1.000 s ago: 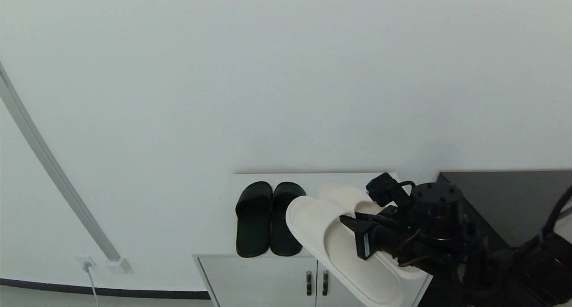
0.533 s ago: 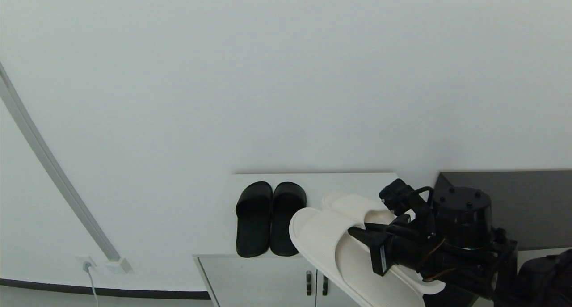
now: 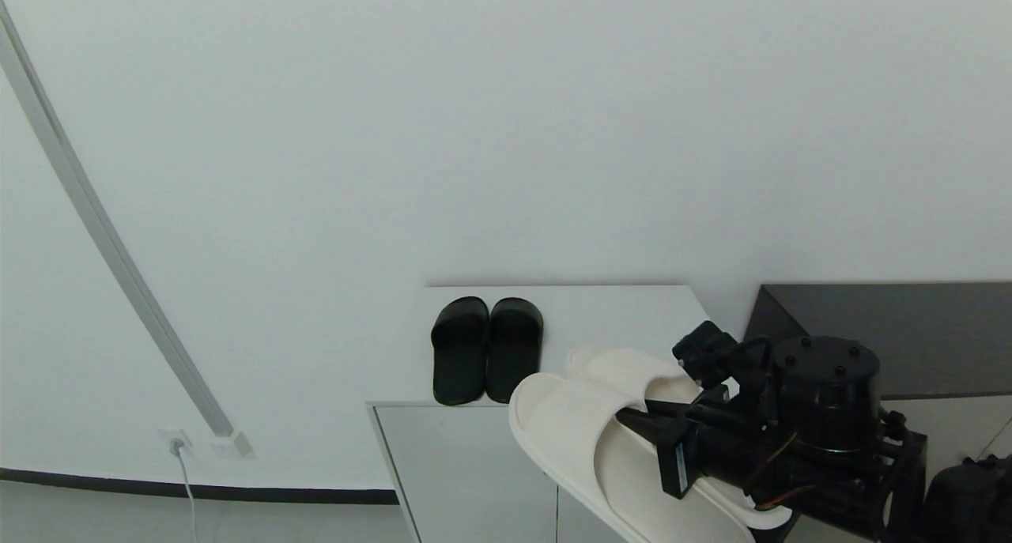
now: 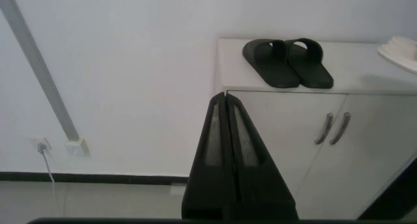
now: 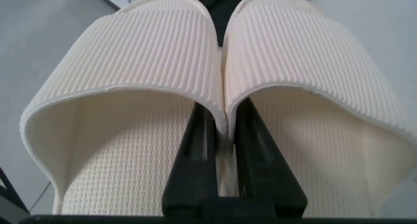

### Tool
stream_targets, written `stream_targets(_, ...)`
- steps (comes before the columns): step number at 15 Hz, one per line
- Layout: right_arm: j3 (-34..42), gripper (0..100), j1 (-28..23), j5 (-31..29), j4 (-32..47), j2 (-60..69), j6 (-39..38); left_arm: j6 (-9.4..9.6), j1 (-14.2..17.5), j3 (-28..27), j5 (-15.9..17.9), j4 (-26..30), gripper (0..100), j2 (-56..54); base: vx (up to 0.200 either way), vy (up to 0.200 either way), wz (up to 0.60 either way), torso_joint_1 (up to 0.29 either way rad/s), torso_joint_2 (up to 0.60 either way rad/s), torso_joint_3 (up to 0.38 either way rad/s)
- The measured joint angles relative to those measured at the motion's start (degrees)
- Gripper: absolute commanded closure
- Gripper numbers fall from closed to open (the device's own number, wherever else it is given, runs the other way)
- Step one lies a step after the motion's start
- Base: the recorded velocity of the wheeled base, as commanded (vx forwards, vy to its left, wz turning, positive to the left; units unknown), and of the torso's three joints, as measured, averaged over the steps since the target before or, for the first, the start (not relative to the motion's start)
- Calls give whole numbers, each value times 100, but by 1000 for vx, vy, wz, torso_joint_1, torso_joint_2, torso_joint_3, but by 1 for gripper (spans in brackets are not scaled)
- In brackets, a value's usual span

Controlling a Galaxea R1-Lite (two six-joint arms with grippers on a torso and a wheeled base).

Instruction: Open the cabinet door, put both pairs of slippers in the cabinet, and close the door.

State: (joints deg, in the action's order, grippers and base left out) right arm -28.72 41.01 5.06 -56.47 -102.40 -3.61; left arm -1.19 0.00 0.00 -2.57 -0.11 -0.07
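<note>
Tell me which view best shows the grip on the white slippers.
Right wrist view: the white slippers are close up, inner strap edges pinched in the jaws of the right gripper. Head view shows most of the pair, grip hidden; left wrist view catches an edge.

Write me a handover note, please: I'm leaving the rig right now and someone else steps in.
Right tool shut on the white slippers, pinching both straps together, held in the air before the cabinet doors.
Left tool shut, empty, facing those doors.
Black slippers sit on the cabinet top.
Both doors are shut.
Done: white pair grasped.
Left: open a door, put both pairs inside, close it.
</note>
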Motion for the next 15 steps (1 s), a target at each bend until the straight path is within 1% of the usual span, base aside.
stream_targets(12, 336, 100, 37, -17, -156, 50, 9, 7, 0, 0, 12, 4, 100, 0, 0, 0, 0, 0, 0, 0)
stream_targets(13, 347, 100, 46, -16, -156, 50, 9, 7, 0, 0, 12, 4, 100, 0, 0, 0, 0, -56, 46, 61)
stream_targets(15, 384, 100, 91, -17, -158, 50, 16, 9, -2, 0, 12, 4, 100, 0, 0, 0, 0, -137, 320, 161)
